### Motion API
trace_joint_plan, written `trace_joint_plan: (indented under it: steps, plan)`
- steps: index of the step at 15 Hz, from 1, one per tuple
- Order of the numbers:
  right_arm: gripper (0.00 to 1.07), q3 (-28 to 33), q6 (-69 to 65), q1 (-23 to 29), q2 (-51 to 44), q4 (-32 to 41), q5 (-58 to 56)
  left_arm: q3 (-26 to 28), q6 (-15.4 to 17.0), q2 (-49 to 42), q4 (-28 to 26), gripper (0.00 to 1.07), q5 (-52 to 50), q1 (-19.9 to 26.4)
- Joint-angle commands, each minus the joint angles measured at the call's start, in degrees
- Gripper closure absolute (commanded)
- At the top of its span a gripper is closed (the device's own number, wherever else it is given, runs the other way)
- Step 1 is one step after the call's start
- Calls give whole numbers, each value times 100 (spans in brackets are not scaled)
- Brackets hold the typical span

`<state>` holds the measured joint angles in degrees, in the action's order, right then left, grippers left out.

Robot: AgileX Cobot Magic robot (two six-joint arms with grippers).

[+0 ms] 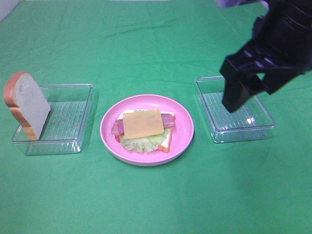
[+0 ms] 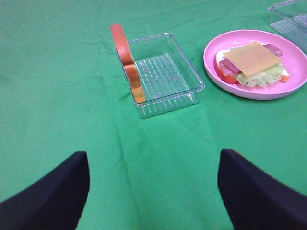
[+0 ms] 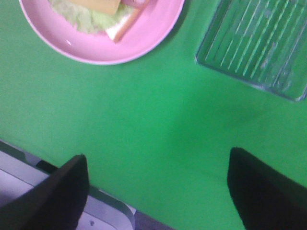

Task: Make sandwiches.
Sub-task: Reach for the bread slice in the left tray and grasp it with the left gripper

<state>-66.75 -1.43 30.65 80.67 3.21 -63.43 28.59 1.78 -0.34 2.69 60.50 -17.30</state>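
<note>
The sandwich stack [image 1: 144, 129] lies on the round pink plate [image 1: 183, 141]: white bread underneath, frilly lettuce, reddish bacon, and a square cheese slice [image 1: 142, 122] on top. Another bread slice [image 1: 27, 105] leans upright against the left end of a clear tray [image 1: 73, 117]. My right gripper [image 1: 243, 95] hangs open above the right clear tray [image 1: 241, 126], with nothing in it. In the left wrist view my left gripper [image 2: 153, 191] is open and empty over the cloth, short of the bread slice [image 2: 127, 62] and the stack [image 2: 252, 62]. The right wrist view shows the right gripper [image 3: 158, 191] open.
Green cloth covers the table. The right tray [image 3: 254, 43] holds nothing. The table's front edge [image 3: 72, 201] shows near the right gripper's fingers in the right wrist view. The plate [image 3: 144, 38] sits beside that tray.
</note>
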Motion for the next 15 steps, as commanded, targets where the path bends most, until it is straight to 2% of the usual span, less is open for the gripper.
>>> trace_joint_plan:
  steps: [1, 4, 6, 7, 12, 15]
  plan:
    - [31, 1020, 97, -6, -997, -69, -69, -6, -6, -115, -11, 35, -69, -17]
    - [31, 2372, 97, -6, -2607, -69, -74, -6, -6, -115, -11, 35, -69, -17]
    - [31, 3019, 206, -6, -3684, -74, -80, -6, -6, -115, -11, 35, -69, -17]
    - [31, 3449, 447, -6, -4710, -46, -132, -6, -6, -115, -6, 35, -69, -17]
    - [31, 3696, 573, -6, -6807, -23, 189, -6, -6, -115, -6, 35, -69, -17]
    - [31, 3730, 630, -6, -7632, 63, 304, -6, -6, -115, -6, 35, -69, -17]
